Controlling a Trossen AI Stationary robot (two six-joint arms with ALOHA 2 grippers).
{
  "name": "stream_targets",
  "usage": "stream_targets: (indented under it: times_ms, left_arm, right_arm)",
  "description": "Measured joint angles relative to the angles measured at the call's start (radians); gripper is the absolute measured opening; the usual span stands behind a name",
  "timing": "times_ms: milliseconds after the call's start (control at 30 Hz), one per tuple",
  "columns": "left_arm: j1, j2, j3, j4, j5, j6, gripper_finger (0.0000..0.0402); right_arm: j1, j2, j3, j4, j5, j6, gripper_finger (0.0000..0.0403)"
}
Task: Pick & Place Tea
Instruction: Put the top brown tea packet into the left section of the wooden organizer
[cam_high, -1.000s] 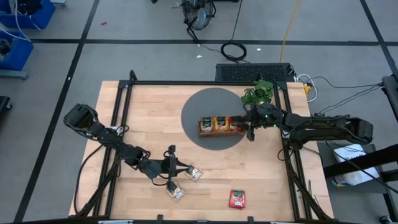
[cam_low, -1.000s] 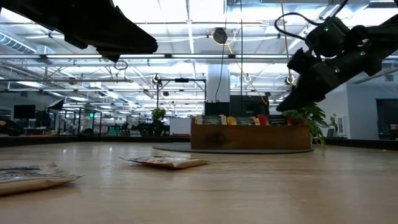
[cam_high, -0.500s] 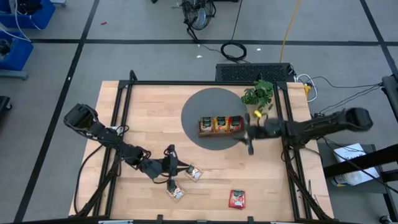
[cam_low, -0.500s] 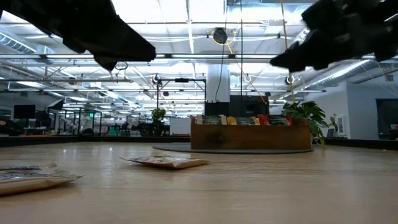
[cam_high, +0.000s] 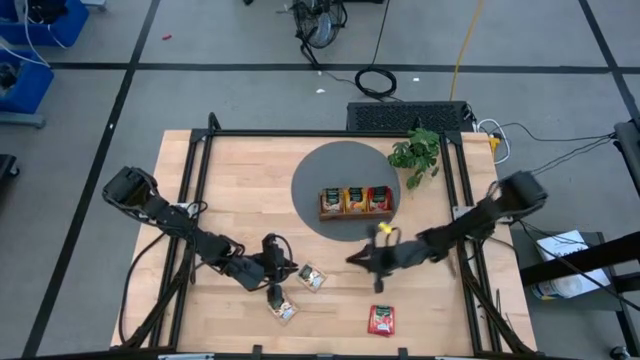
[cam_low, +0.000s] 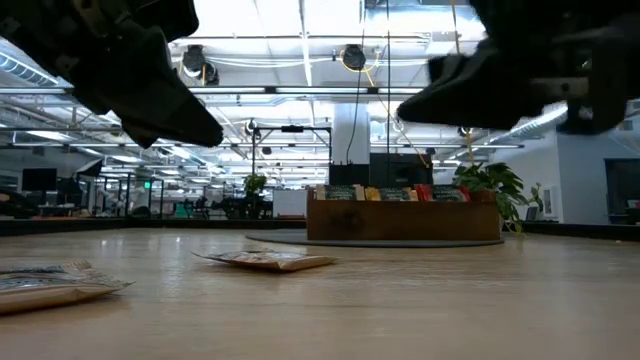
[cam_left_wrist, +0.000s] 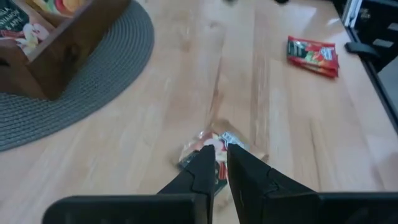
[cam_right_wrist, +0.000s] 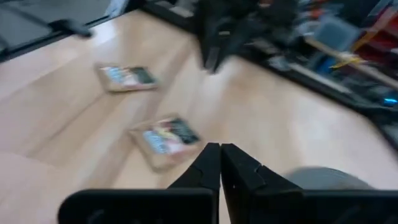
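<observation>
High view shows red sachet (cam_high: 382, 319) lower centre; right gripper (cam_high: 375, 262) centre, fingers pressed together, empty; left gripper (cam_high: 275, 280) nearly closed, empty, above beige sachet (cam_high: 285, 309).

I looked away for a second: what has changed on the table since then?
The right gripper left the wooden tray, swung out over the open table toward the loose sachets and shut its fingers, empty. The left gripper stayed over the beige sachet. The other beige sachet, red sachet and tray did not move.
</observation>
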Motion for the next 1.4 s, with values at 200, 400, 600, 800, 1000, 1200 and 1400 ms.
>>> stream_targets:
  times_ms: [200, 400, 600, 800, 1000, 1200, 1400]
  left_arm:
    - [-0.016, 0.016, 0.000, -0.011, 0.001, 0.000, 0.0047]
    - [-0.037, 0.016, 0.001, -0.037, 0.001, -0.007, 0.0047]
    - [-0.052, 0.016, 0.001, -0.057, 0.001, -0.001, 0.0047]
    - [-0.043, 0.024, 0.001, -0.054, -0.002, -0.005, 0.0047]
    - [-0.032, 0.075, 0.002, -0.039, 0.024, -0.034, 0.0046]
    - [-0.012, 0.099, 0.002, -0.008, 0.026, -0.019, 0.0047]
    - [-0.009, 0.100, 0.000, -0.009, 0.025, -0.019, 0.0047]
  right_arm:
    - [-0.011, 0.214, 0.139, -0.008, -0.093, -0.027, 0.0001]
    - [-0.011, 0.273, 0.190, 0.008, -0.094, -0.047, 0.0003]
    - [-0.011, 0.272, 0.190, 0.002, -0.097, -0.046, 0.0004]
    - [-0.010, 0.272, 0.190, -0.020, -0.201, -0.041, 0.0004]
    - [0.012, 0.272, 0.190, -0.022, -0.195, -0.021, 0.0004]
    - [0.023, 0.272, 0.190, -0.022, -0.171, -0.083, 0.0004]
    - [0.022, 0.272, 0.190, -0.024, -0.135, -0.075, 0.0004]
